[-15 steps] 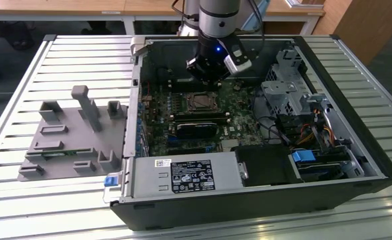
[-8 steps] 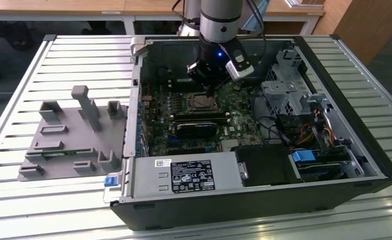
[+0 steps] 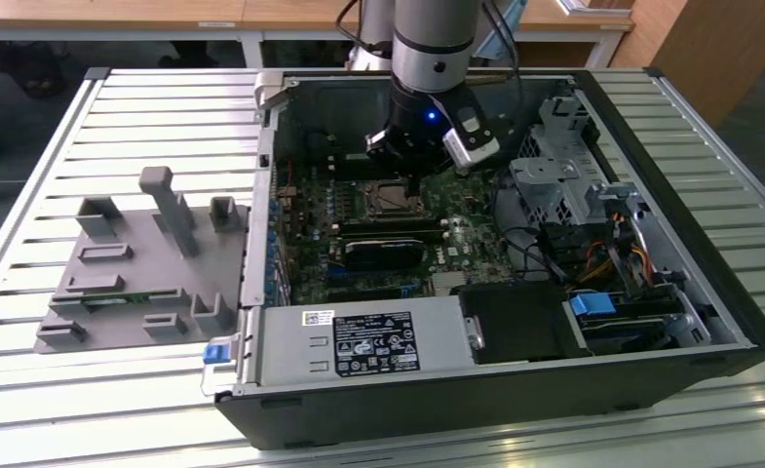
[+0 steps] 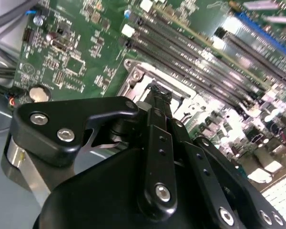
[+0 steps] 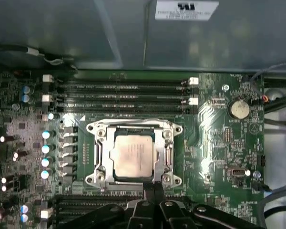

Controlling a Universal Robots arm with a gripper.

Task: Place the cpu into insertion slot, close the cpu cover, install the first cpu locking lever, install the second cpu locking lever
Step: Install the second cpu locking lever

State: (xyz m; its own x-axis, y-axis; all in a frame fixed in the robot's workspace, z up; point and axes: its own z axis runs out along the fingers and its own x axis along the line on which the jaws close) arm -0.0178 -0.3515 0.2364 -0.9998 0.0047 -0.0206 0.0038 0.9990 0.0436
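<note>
The cpu (image 5: 133, 157), a pale silver-beige square, lies flat in the insertion slot (image 5: 174, 129) on the green motherboard. The cpu cover (image 5: 103, 157), a thin silver frame, lies down around the chip, which shows through its cut-out. Thin lever rods run along the frame's edges; I cannot tell whether they are latched. My gripper (image 5: 153, 187) is at one edge of the socket with its black fingers drawn together and nothing visible between them. Its tip (image 4: 159, 94) hangs just above the socket's silver rim (image 4: 133, 78). In the exterior view the gripper (image 3: 415, 166) is low inside the case, over the socket (image 3: 389, 198).
Long black memory slots (image 5: 124, 90) run beside the socket, and a coin battery (image 5: 239, 109) sits nearby. A black card (image 3: 382, 255), the power supply (image 3: 356, 343), the drive cage (image 3: 557, 185) and cables crowd the case. A grey fixture (image 3: 135, 263) stands on the slatted table.
</note>
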